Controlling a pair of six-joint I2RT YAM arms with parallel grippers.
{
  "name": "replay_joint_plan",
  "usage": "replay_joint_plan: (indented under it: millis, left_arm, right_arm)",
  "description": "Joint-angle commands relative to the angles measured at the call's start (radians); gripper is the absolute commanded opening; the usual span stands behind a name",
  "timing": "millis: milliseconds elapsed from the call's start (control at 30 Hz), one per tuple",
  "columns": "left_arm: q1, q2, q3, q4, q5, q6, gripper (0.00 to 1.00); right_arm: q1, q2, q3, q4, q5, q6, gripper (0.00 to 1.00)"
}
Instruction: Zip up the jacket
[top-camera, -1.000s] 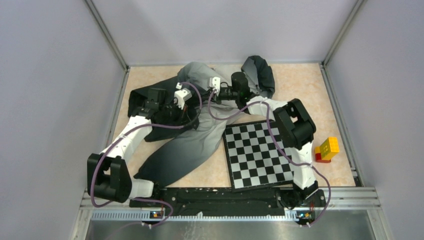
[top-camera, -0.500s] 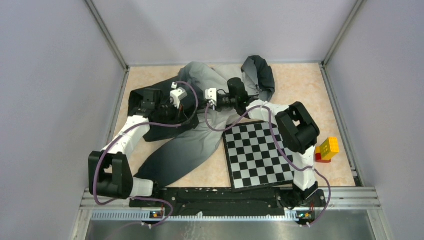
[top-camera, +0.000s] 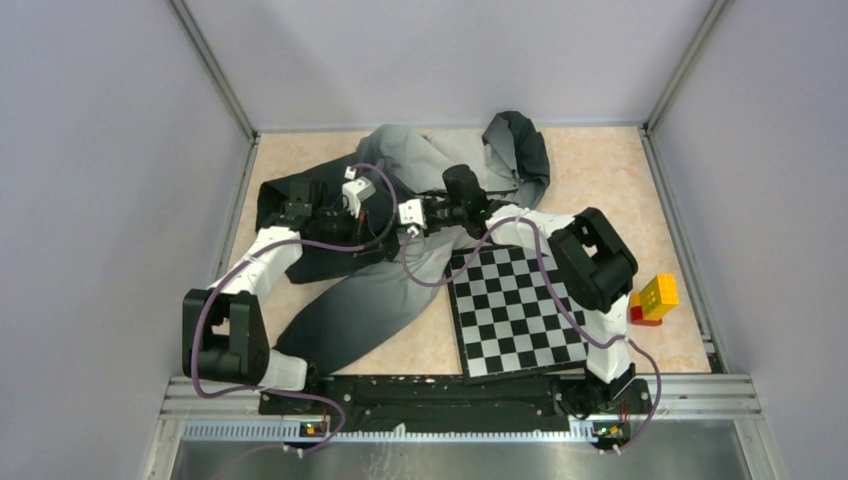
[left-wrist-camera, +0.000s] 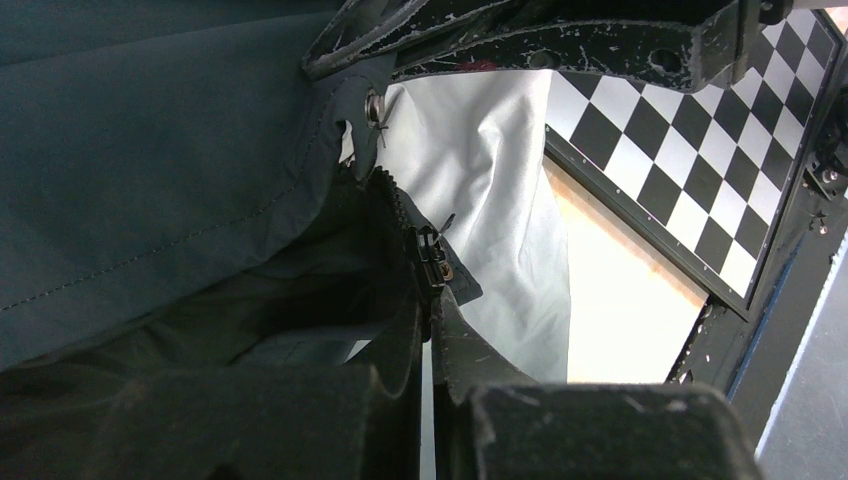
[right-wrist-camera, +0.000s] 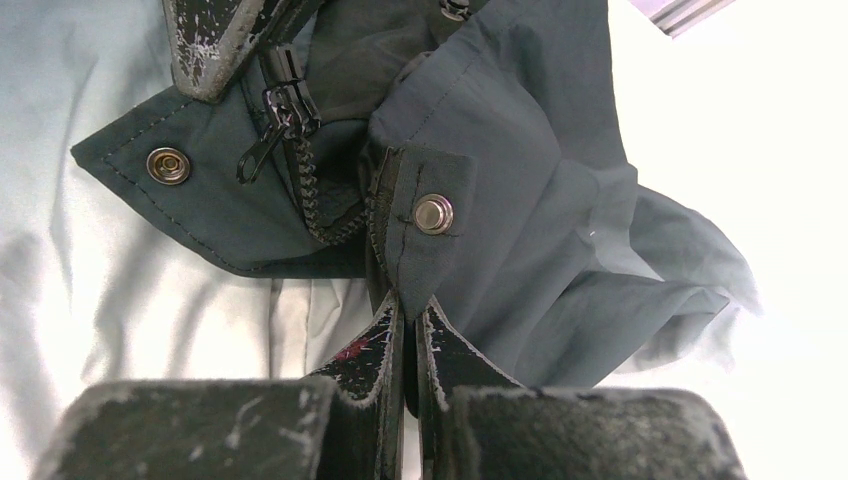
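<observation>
Jacket (top-camera: 385, 300), grey-to-charcoal, spread beside chessboard (top-camera: 515, 310); fabric below zipper slider (left-wrist-camera: 433, 262) pinched in left gripper (left-wrist-camera: 428, 350); snap flap (right-wrist-camera: 425, 225) clamped in right gripper (right-wrist-camera: 408, 325).

No text, labels or numbers are showing legibly anywhere; jacket (top-camera: 380, 300), snap (right-wrist-camera: 433, 213) and chessboard (top-camera: 515, 310) are showing no markings.

Pretty sure I'm driving in a lab test cell. Plain grey walls (top-camera: 100, 200), aluminium rail (top-camera: 700, 392), random chessboard (top-camera: 515, 310).
</observation>
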Motion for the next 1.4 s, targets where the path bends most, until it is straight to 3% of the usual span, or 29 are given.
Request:
replay_joint_plan:
  millis: [0, 433, 533, 600, 700, 900, 1133, 1367]
  left_arm:
    - [0.007, 0.011, 0.031, 0.015, 0.036, 0.015, 0.0]
    - [0.007, 0.04, 0.04, -0.003, 0.016, 0.01, 0.0]
    - [0.007, 0.044, 0.043, -0.004, 0.025, 0.006, 0.0]
    - [0.007, 0.044, 0.041, -0.003, 0.019, 0.003, 0.0]
    - [0.007, 0.051, 0.04, -0.001, 0.022, -0.005, 0.0]
    - [0.007, 0.065, 0.035, -0.002, 0.01, -0.017, 0.0]
    - [0.007, 0.07, 0.031, 0.0, 0.019, -0.023, 0.0]
    - [0.007, 0.075, 0.029, 0.003, 0.04, -0.023, 0.0]
  right_arm:
    - [0.014, -0.053, -0.019, 0.045, 0.017, -0.061, 0.0]
    - [0.017, -0.098, -0.093, 0.136, 0.051, -0.086, 0.0]
    - [0.012, -0.081, -0.108, 0.293, 0.068, 0.045, 0.0]
    - [0.0, -0.061, -0.086, 0.29, 0.042, 0.119, 0.0]
    - [-0.006, -0.044, -0.072, 0.247, 0.036, 0.154, 0.19]
    - [-0.015, -0.041, -0.042, 0.126, -0.015, 0.241, 0.37]
    - [-0.071, -0.069, -0.073, 0.19, -0.143, 0.45, 0.41]
    - [-0.078, -0.067, -0.096, 0.261, -0.272, 0.476, 0.4]
